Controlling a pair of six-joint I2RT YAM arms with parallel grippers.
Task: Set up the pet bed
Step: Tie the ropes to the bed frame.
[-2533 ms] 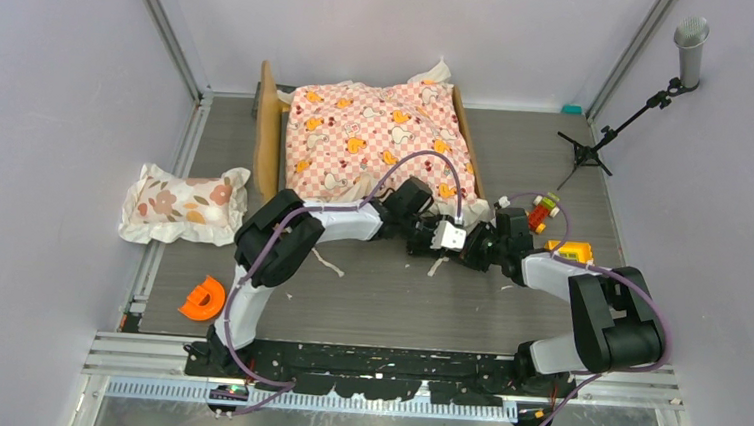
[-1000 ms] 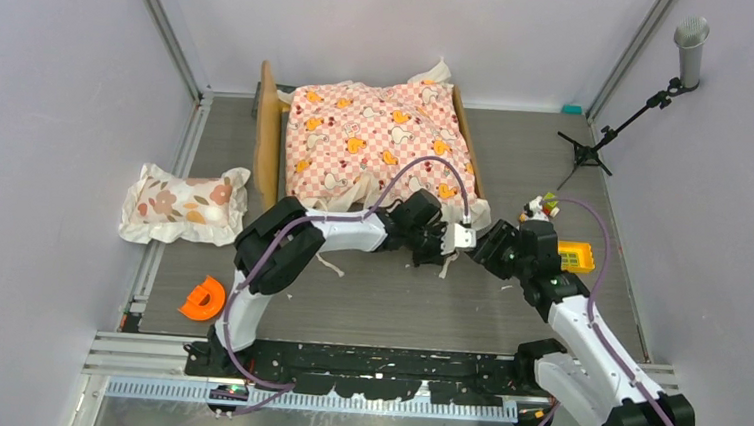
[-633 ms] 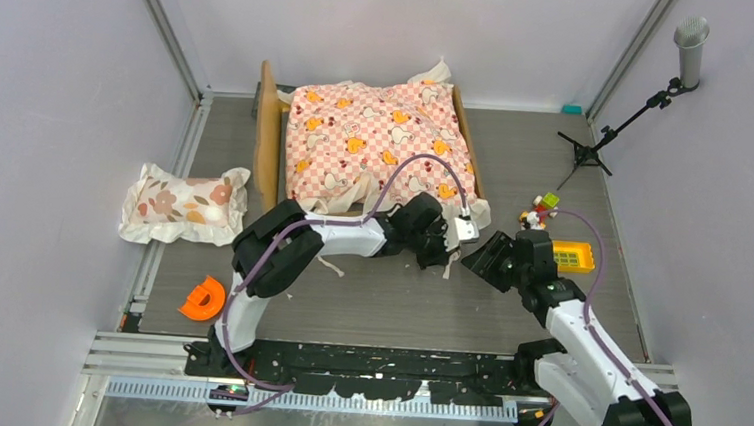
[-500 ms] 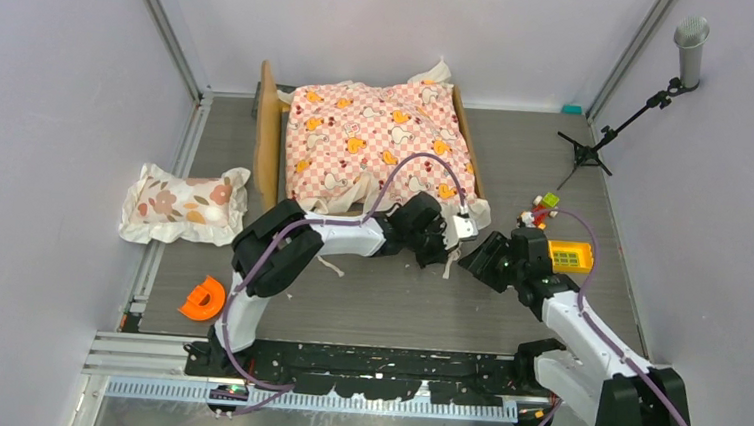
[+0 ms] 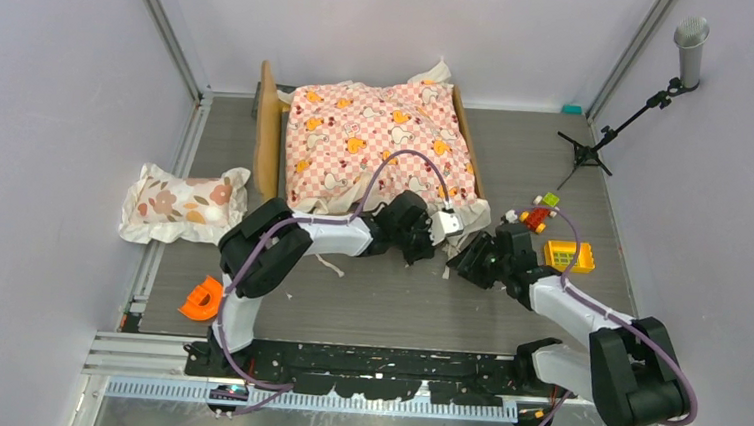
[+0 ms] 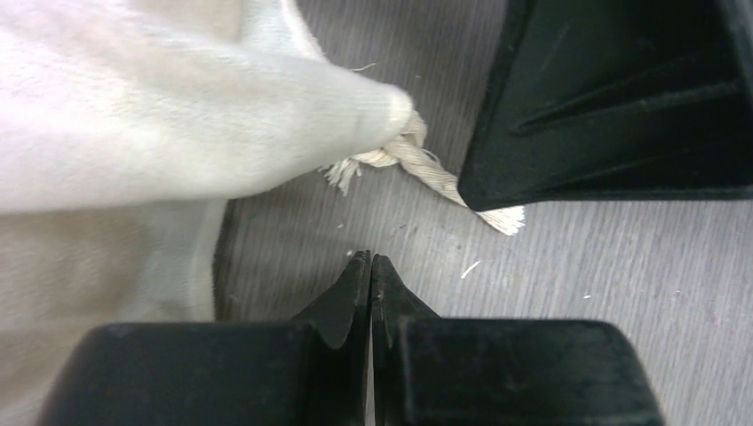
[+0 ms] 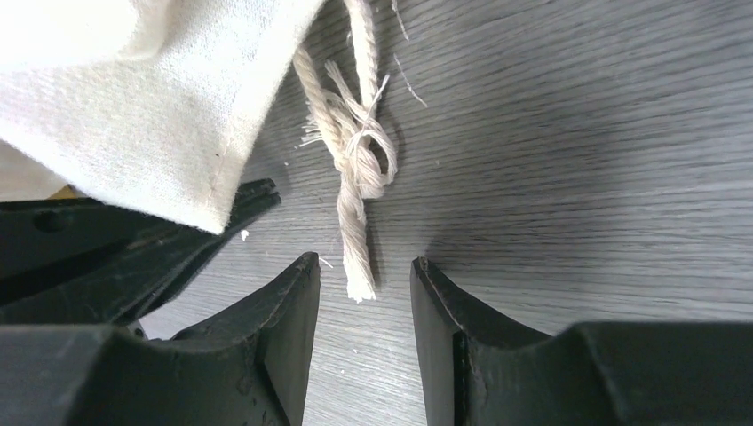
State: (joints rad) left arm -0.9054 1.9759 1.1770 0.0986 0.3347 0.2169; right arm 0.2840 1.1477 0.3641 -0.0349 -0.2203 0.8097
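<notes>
The right pincer stands partly open, low over the desk, and it has hold of nothing. The frayed end of a knotted cotton cord lies on the wood just between its two tips, touching neither. The left pincer is closed tip to tip with nothing caught in it. It hovers just beside the same cord, where the cord comes out from under a white cloth corner.

From above, both pincers meet off the pet bed's near right corner, the left one nearer the bed and the right one a little further out. The pet bed itself sits at the far middle of the desk, its wooden headboard on the left. A pink checkered sheet is spread over the whole of it, and its pale edge spills over that near right corner. A floral pillow lies well to the left of the pet bed, not yet on it. A few toy bricks sit to the bed's right.

To my eye the step in hand is dealing with the tie cord at this corner of the bedding, to fasten or straighten the cover. The pillow comes later. The next move calls for the right pincer to settle a touch lower and close on the cord end before it slips aside. The left pincer would have to open before it could help
</notes>
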